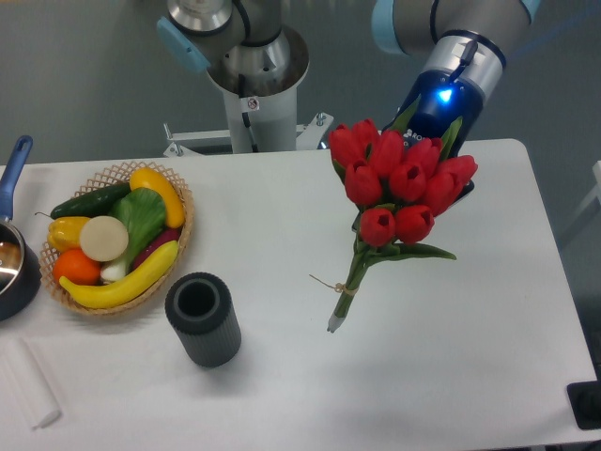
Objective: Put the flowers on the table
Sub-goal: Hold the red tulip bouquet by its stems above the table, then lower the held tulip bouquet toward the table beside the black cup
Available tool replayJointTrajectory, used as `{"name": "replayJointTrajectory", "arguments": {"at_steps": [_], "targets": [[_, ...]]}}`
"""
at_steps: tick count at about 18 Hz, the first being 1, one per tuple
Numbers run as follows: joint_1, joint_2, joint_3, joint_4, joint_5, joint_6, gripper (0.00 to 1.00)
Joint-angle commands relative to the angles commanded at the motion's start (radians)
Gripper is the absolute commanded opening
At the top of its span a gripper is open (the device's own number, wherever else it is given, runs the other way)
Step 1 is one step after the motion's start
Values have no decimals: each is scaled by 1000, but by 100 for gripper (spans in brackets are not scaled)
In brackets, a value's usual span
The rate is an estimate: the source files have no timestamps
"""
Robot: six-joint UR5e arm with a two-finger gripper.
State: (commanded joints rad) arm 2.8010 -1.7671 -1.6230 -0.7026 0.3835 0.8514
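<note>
Single fixed view: the scene is being observed from above and in front of the table (282, 395), the camera being tilted steeply downward and directed toward the far edge, where the arm's pedestal (255, 99) is being framed at top centre. Nearly the whole tabletop is being covered at moderate range; the near right corner is being cropped. To the left of the pedestal a wicker basket (178, 246) is being included. No second view is being supplied.
</note>
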Motion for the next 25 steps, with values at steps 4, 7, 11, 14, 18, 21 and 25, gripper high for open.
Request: {"name": "replayJointTrajectory", "arguments": {"at_steps": [4, 7, 11, 14, 18, 21, 25], "targets": [[-3, 6, -11, 0, 0, 15, 39], [-2, 8, -15, -2, 5, 15, 39], [-8, 14, -15, -2, 15, 15, 39], [-12, 26, -14, -2, 130, 18, 39], [-43, 49, -29, -5, 294, 63, 39], [-100, 52, -55, -6, 441, 106, 39], [-130, 51, -69, -8, 529, 169, 39]]}}
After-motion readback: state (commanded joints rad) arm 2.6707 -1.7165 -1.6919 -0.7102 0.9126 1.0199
